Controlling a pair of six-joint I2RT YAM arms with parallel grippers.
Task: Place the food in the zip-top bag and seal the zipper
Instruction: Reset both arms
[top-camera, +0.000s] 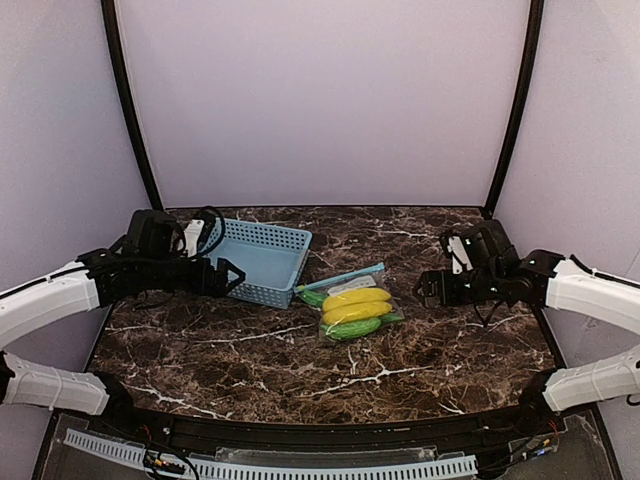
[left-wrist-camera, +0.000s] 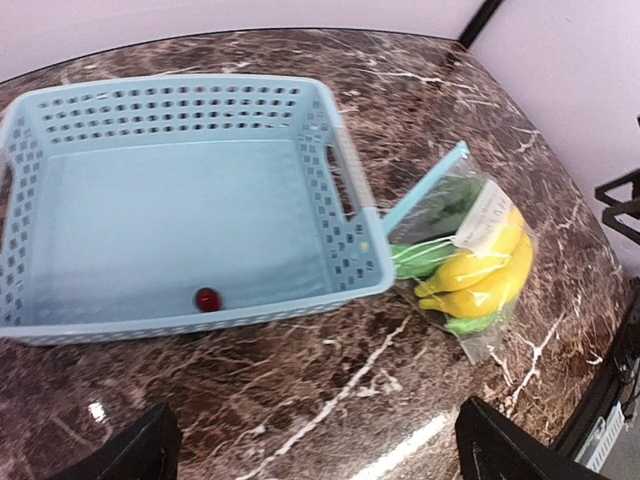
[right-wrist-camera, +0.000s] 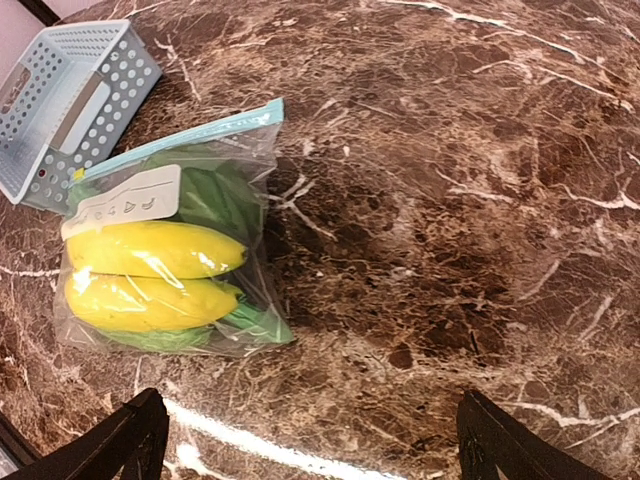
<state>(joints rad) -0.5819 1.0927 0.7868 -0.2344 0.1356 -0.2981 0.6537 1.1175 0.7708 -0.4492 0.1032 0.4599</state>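
The left gripper (top-camera: 230, 278) stands wide, its two fingers far apart at the bottom corners of its wrist view with nothing between them. It hovers at the left of the top view, over the near wall of the light-blue slotted basket (top-camera: 262, 258). The right gripper (top-camera: 425, 288) is spread just as wide and holds nothing, sitting at the right of the top view and well apart from everything. Between the two, at the middle of the frame on the dark marbled counter (top-camera: 420, 350), lies the zip-top bag (top-camera: 355, 305), flat and crinkled. Inside it are two yellow banana-shaped pieces (right-wrist-camera: 150, 275) side by side, with green pieces (right-wrist-camera: 215, 200) beneath and behind them. A white label (right-wrist-camera: 125, 200) sits on the bag's upper face. The zipper (right-wrist-camera: 185, 138) runs straight along the bag's upper edge, one end just beside the basket's corner. A small red round thing (left-wrist-camera: 207, 299) rests on the basket's floor.
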